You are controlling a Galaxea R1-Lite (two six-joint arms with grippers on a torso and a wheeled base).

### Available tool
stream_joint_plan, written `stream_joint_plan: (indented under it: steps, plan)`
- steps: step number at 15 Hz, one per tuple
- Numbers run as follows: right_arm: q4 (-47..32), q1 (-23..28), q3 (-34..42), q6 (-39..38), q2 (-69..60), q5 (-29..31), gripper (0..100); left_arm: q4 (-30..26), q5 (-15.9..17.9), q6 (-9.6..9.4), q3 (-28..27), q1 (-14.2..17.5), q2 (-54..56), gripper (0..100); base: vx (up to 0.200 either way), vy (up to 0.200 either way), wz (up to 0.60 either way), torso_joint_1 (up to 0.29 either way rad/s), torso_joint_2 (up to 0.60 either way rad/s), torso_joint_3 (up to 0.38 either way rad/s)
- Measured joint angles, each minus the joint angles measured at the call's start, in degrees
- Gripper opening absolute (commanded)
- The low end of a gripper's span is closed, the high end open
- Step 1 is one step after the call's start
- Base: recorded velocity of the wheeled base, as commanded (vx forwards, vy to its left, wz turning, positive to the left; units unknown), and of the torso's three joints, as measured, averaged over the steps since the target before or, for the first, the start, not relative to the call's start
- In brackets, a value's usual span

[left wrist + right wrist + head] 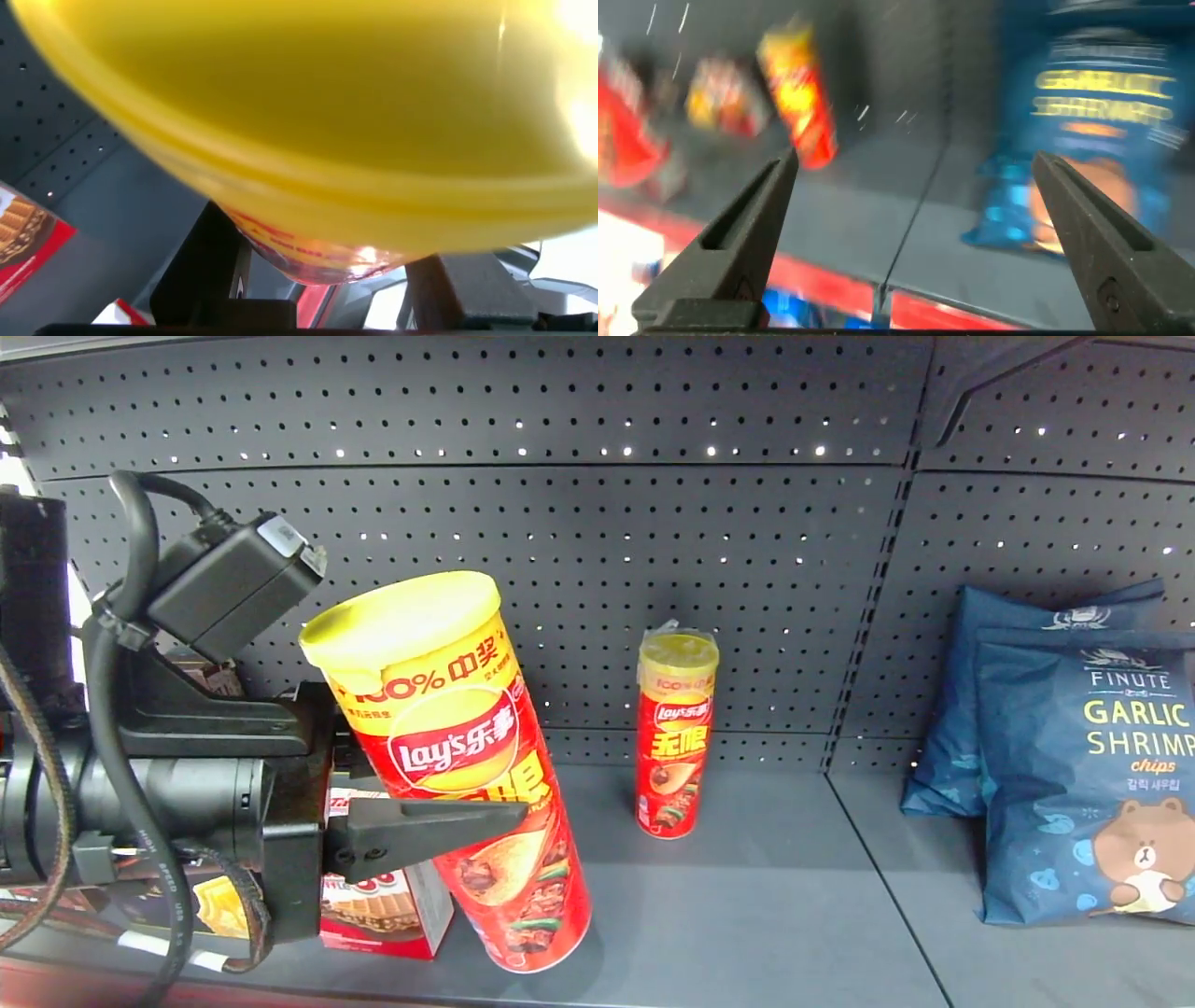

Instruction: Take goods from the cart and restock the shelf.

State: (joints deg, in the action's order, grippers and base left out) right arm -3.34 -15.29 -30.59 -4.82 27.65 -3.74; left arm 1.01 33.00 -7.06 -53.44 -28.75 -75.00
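My left gripper (453, 793) is shut on a red chips can with a yellow lid (448, 747). The can leans to the left, and its base is low over the front of the grey shelf (747, 905). In the left wrist view the yellow lid (318, 103) looms close, with the fingers (201, 275) on either side of the can below it. A second, matching can (677, 737) stands upright near the back panel and shows in the right wrist view as the can (799, 93). My right gripper (915, 233) is open with nothing in it, in front of the shelf edge.
Blue chip bags (1083, 775) stand at the right of the shelf, past a seam in the shelf board; the bags (1092, 140) also show from the right wrist. A red-and-white box (383, 905) sits at the front left beside the held can. A perforated panel (597, 523) backs the shelf.
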Motion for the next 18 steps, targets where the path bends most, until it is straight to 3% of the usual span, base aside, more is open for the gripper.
stream_joint_plan:
  steps: [3,5,9,18]
  plan:
    - [1.3,-6.2,-1.2,6.8,10.1,-0.6,100,0.0,0.1,0.26,0.1,0.3,0.7,0,0.000,0.000,0.00,0.000,0.00,0.000]
    - [6.8,-9.0,-1.5,8.2,17.3,-0.1,100,0.3,0.3,0.24,0.1,0.4,0.7,0,0.000,0.000,0.00,0.000,0.00,0.000]
    - [16.7,-11.6,-3.1,8.6,30.0,-0.2,100,0.8,0.4,0.20,0.2,0.5,0.0,0,0.000,0.000,0.00,0.000,0.00,0.000]
    - [19.7,-14.2,-18.2,10.4,53.6,-10.1,100,0.7,0.5,0.15,0.5,1.3,-0.9,0,0.000,0.000,0.00,0.000,0.00,0.000]
